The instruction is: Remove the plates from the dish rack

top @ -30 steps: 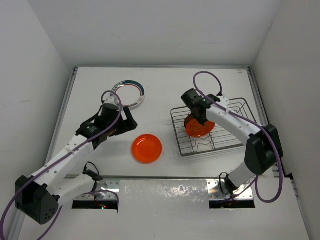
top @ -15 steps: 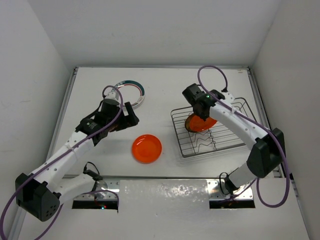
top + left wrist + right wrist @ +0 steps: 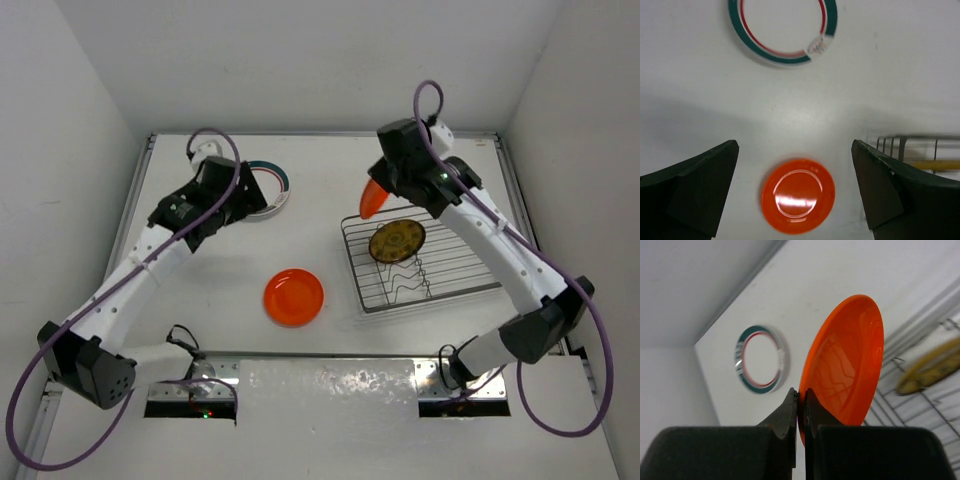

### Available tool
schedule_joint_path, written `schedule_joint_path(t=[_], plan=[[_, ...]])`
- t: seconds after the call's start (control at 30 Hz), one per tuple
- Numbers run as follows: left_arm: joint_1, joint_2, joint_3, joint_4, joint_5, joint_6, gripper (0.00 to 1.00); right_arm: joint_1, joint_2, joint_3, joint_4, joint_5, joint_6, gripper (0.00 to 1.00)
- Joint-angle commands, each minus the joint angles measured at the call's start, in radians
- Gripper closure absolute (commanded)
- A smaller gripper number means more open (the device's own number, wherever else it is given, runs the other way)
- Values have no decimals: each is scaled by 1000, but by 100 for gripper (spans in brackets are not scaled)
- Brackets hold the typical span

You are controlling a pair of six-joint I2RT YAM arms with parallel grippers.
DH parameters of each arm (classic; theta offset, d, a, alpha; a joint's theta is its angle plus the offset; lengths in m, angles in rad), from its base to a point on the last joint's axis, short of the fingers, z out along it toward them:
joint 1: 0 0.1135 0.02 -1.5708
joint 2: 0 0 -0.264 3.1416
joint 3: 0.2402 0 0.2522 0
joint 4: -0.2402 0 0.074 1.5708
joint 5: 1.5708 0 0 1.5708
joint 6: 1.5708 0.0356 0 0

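My right pincer (image 3: 800, 392) is clamped tight on the rim of an orange plate (image 3: 845, 365), holding it on edge, raised by the far-left corner of the dish rack (image 3: 430, 300), which sits on the right of the surface (image 3: 320, 190). A yellow-faced plate (image 3: 396, 241) leans inside the rack. My left pincer (image 3: 794, 146) is spread wide and empty, looking down on a second orange plate (image 3: 797, 196) lying flat near the centre. A teal-and-red-rimmed plate (image 3: 782, 27) lies far left.

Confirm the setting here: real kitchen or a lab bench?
Probably a lab test cell, not a kitchen: plain white walls boxing in a white table, two robot arms bolted at its near edge, plus a dish rack and a few small plates.
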Motion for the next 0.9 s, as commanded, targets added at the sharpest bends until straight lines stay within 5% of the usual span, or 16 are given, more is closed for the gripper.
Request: schedule_joint_path(t=[0.0, 0.2, 0.4, 0.63, 0.87], plan=[[57, 70, 172, -104, -189, -43, 7, 46, 90, 147, 109, -173, -229, 100], [232, 106, 392, -202, -336, -67, 6, 288, 245, 184, 29, -161, -242, 100], [324, 75, 409, -221, -444, -14, 3, 454, 360, 184, -40, -59, -314, 100], [362, 34, 314, -199, -369, -23, 3, 490, 396, 25, 35, -156, -340, 100], [369, 15, 265, -184, -327, 0, 3, 505, 442, 54, 101, -224, -360, 97]])
